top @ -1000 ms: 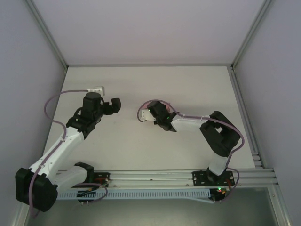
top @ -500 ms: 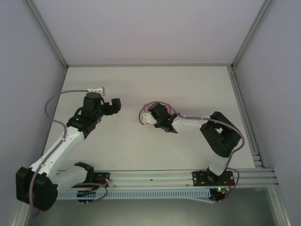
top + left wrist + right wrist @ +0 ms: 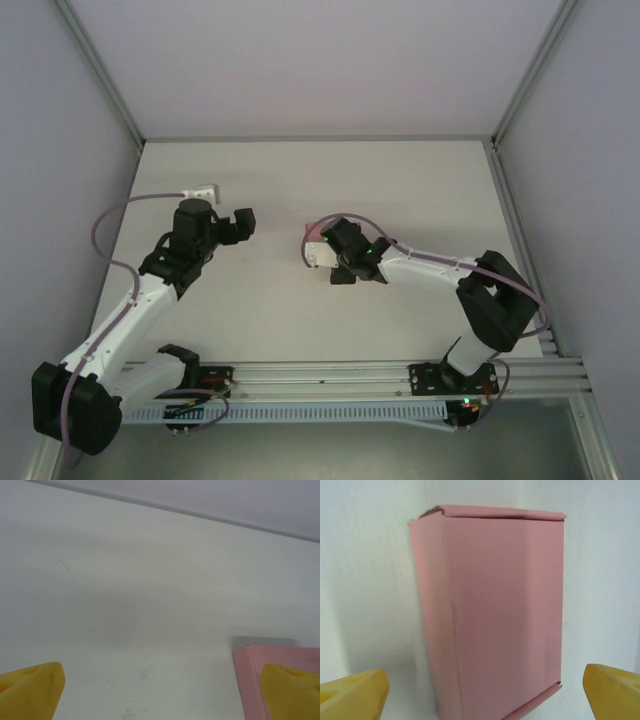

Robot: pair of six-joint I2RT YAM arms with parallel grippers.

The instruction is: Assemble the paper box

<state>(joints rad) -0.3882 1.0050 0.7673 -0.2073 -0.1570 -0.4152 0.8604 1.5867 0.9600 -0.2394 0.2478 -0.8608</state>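
Right wrist view: looking down on the paper box (image 3: pixel 492 610), small, pink and rectangular, made of thin smooth card, closed and lying flat on the matte white table (image 3: pixel 365 570). Soft crease along its left long edge, folded flap slightly lifted at the far end. Around it, right jaws spread wide, blunt yellow fingertips (image 3: pixel 352 692) at either lower corner, clear of the card, holding nothing. Left wrist view: left jaws likewise wide apart and empty, yellow fingertips (image 3: pixel 30 690) high over bare table, one corner of the pink box showing beside the right-hand tip. Top external view: box near the table's middle, under the right arm's black wrist.
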